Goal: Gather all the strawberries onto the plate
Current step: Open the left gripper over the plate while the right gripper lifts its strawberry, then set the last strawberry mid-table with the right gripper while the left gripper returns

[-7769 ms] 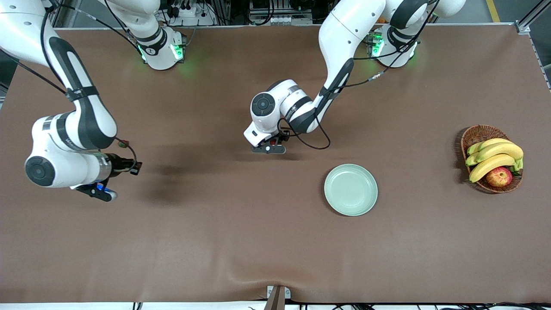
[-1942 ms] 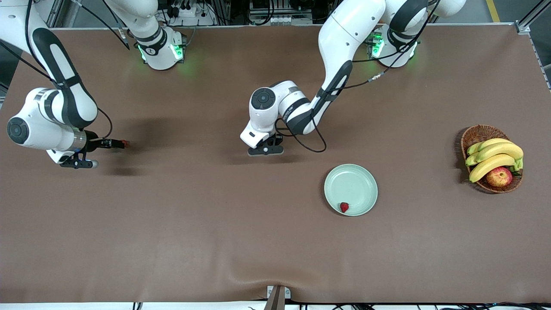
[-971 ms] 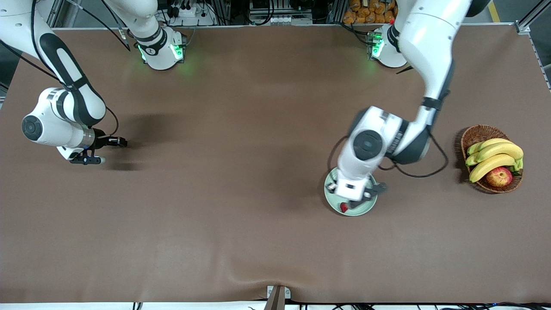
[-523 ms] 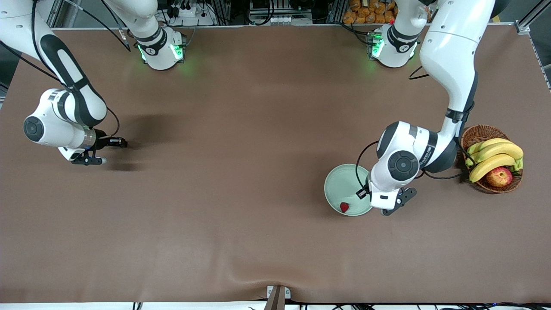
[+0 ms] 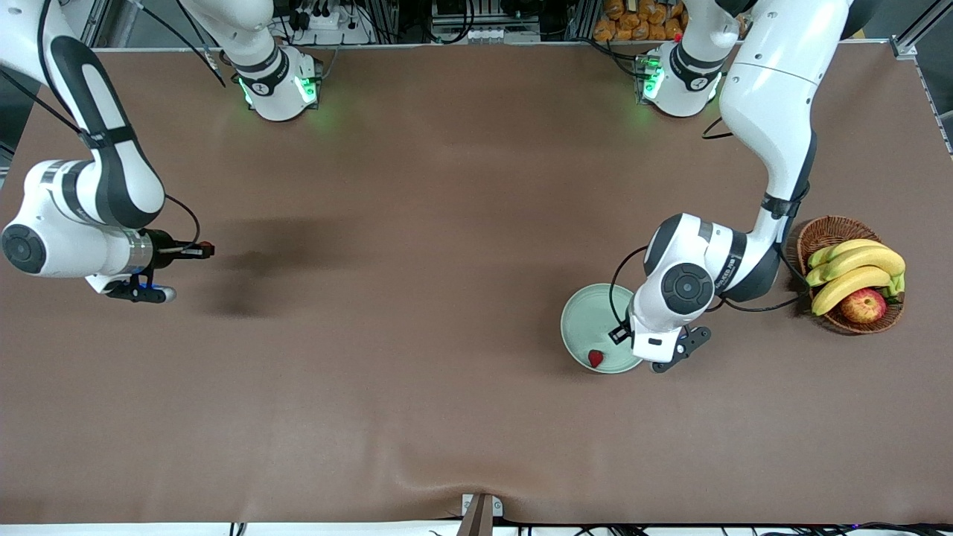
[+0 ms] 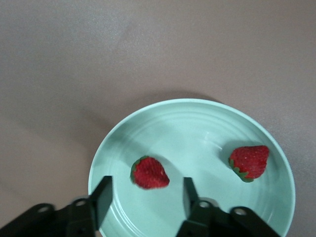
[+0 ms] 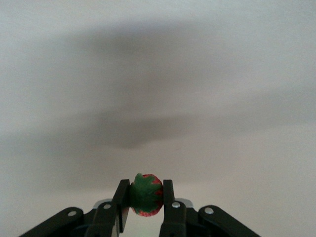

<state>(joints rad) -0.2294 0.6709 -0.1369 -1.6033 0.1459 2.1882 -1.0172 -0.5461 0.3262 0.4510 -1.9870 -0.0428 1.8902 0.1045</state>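
Now two strawberries (image 6: 149, 173) on plate (image 6: 197, 128), third (image 7: 145, 194) in right tool (image 7: 144, 202)

no readable text, labels or signs

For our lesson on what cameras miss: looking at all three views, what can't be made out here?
- Front view: the left arm's wrist covers part of the plate, hiding one of its two strawberries; only one shows.
- Front view: the left gripper is under that wrist; its open fingers show only in the left wrist view.
- Front view: the strawberry in the right gripper is a tiny red speck.
- Right wrist view: no plate in view.
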